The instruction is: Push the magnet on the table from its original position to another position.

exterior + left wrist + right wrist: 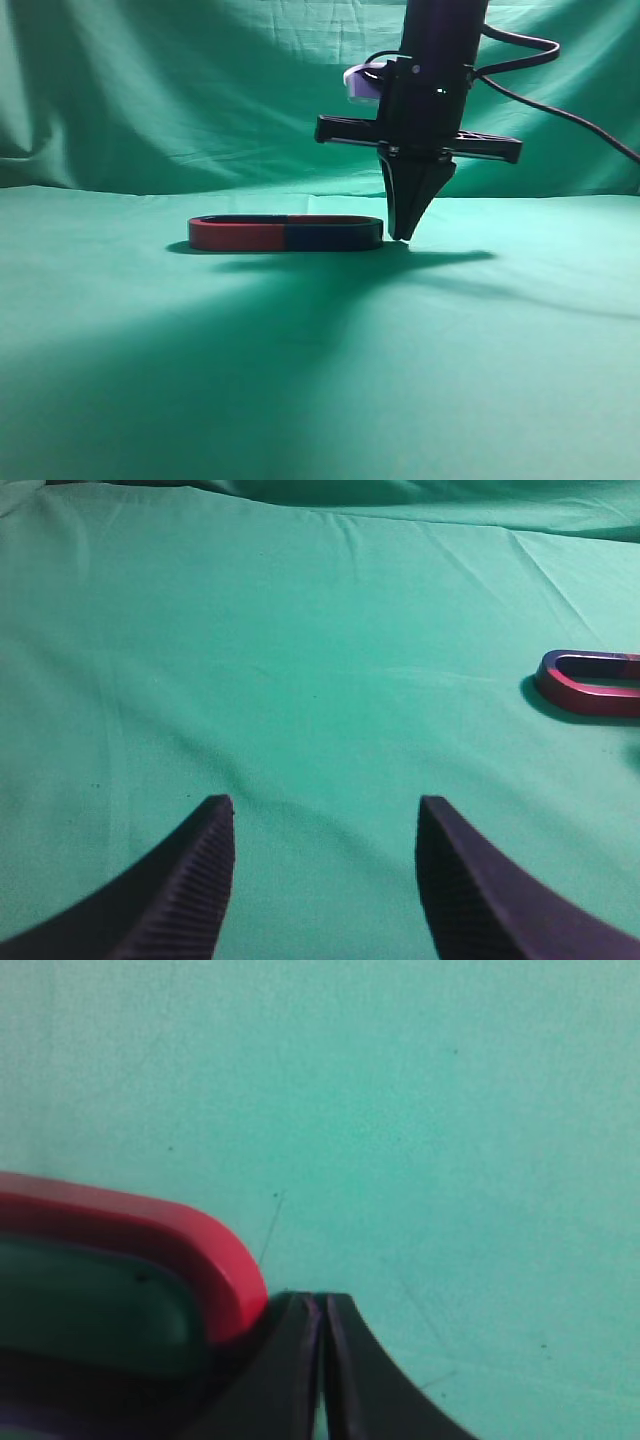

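The magnet [285,233] is a flat elongated loop, red on its left half and dark blue on its right half, lying on the green cloth. My right gripper [402,236] points straight down, shut and empty, with its tips just right of the magnet's right end. In the right wrist view the shut tips [320,1298] are just beside a rounded red end of the magnet [150,1230]. My left gripper [325,802] is open and empty over bare cloth. The magnet's curved end [590,685] shows far off at the right edge of the left wrist view.
Green cloth [320,380] covers the table and hangs as a backdrop [150,80]. The right arm's black cables [560,100] trail off to the right. The left arm is out of the exterior view.
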You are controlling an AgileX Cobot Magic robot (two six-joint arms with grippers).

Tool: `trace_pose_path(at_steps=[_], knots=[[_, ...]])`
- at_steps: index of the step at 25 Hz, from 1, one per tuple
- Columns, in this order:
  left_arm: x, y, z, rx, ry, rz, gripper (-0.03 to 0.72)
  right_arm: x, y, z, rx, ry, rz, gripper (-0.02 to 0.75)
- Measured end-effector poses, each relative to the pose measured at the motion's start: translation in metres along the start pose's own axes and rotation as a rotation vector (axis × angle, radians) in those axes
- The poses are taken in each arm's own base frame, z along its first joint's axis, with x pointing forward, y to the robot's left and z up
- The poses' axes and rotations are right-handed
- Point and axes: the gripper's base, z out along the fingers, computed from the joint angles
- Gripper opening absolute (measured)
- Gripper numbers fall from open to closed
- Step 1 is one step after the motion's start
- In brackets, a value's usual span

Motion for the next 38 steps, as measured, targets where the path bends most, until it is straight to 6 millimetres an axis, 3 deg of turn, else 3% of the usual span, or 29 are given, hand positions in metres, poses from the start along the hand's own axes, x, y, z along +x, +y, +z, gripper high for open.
trace_pose_path(at_steps=[3, 5, 10, 16, 20, 27, 30, 38], knots=[[0.0, 0.0, 0.0, 0.0, 0.0, 0.0, 0.372, -0.004, 0.002, -0.012, -0.001, 0.009, -0.021, 0.0], [0.0, 0.0, 0.0, 0.0, 0.0, 0.0, 0.372, -0.01, 0.005, -0.034, -0.005, -0.008, -0.029, 0.0], [0.0, 0.0, 0.0, 0.0, 0.0, 0.0, 0.372, -0.011, 0.012, -0.127, -0.042, -0.15, -0.054, 0.0], [0.0, 0.0, 0.0, 0.0, 0.0, 0.0, 0.372, 0.03, 0.009, -0.244, -0.088, -0.363, -0.087, 0.0], [0.0, 0.0, 0.0, 0.0, 0.0, 0.0, 0.372, 0.079, 0.0, -0.291, -0.105, -0.451, -0.103, 0.0], [0.0, 0.0, 0.0, 0.0, 0.0, 0.0, 0.372, 0.176, -0.022, -0.33, -0.117, -0.643, -0.185, 0.0], [0.0, 0.0, 0.0, 0.0, 0.0, 0.0, 0.372, 0.212, -0.032, -0.332, -0.117, -0.7, -0.211, 0.0], [0.0, 0.0, 0.0, 0.0, 0.0, 0.0, 0.372, 0.295, -0.053, -0.312, -0.129, -0.838, -0.249, 0.0]])
